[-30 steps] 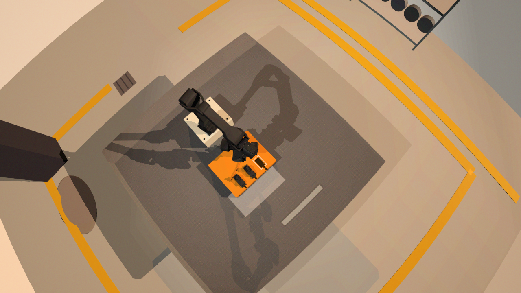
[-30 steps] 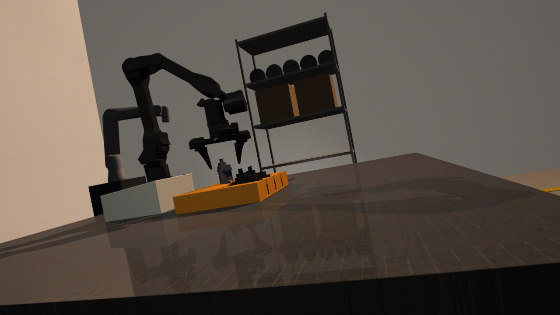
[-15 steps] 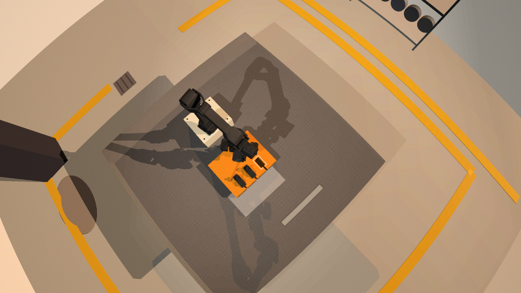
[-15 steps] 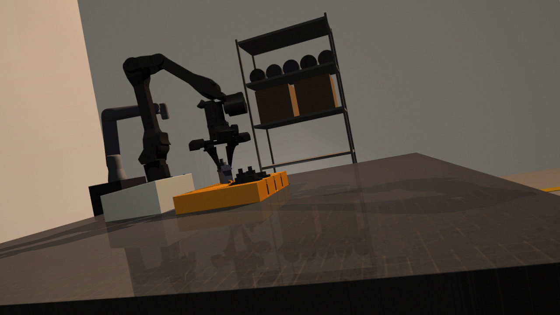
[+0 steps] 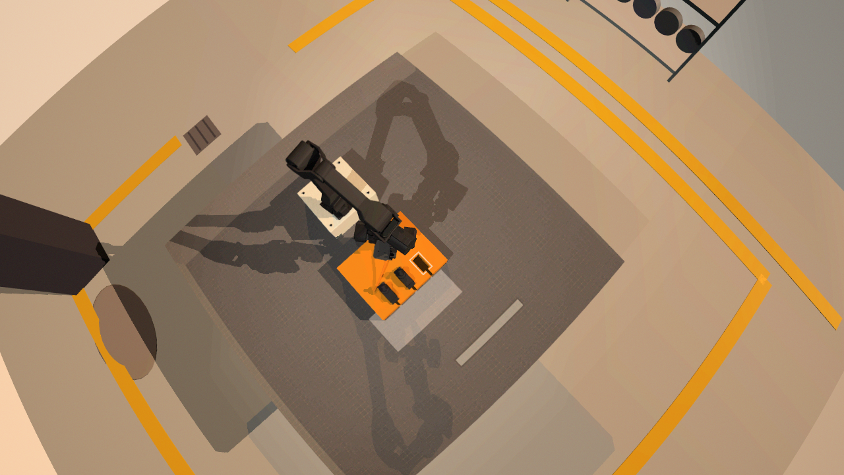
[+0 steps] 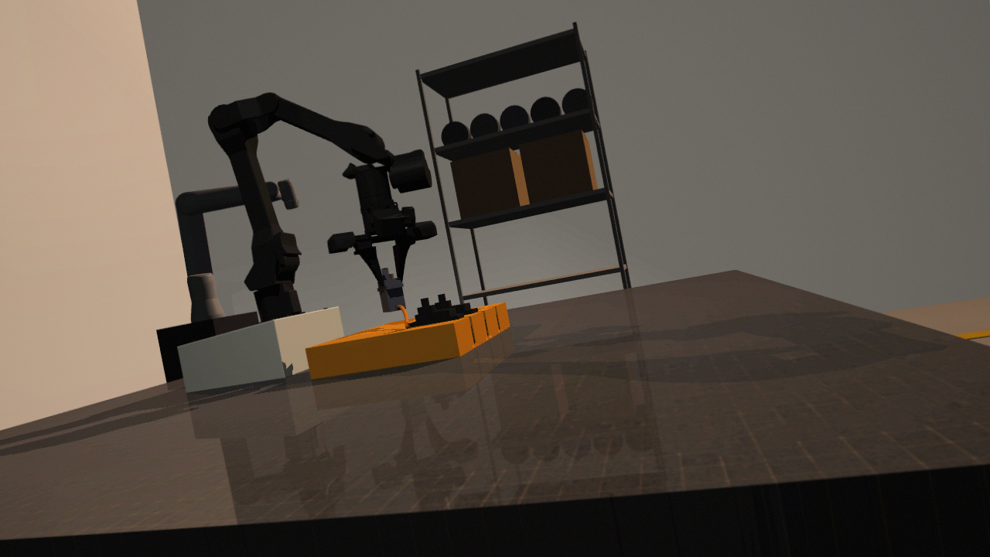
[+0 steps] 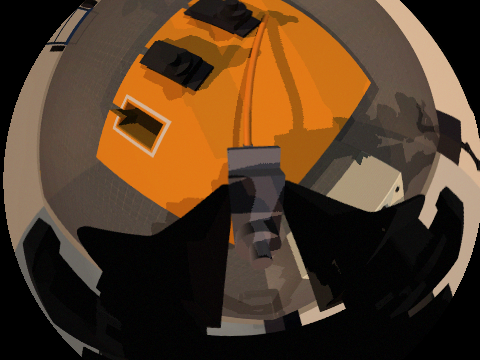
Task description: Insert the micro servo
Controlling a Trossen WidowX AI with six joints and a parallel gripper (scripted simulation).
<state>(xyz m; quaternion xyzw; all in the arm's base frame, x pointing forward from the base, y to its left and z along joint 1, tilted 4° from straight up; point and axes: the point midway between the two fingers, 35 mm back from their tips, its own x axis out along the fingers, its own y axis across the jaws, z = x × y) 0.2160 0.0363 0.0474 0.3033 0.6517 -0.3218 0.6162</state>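
Note:
My gripper is shut on the loose micro servo. The grey servo is between the fingertips, roughly upright and slightly tilted, just above the orange deck. Its narrower, stepped end is uppermost in the exterior view. Its orange cable runs from its lower end down toward the deck near the seated servos. The marked pocket, outlined in white, is empty, off to the left of the servo in the wrist view. The arm mostly hides the servo in the top view.
Two black servos sit in the deck in a row beside the pocket, their tops standing above it. The pale arm base is behind the deck. A pale bar lies farther out on the table.

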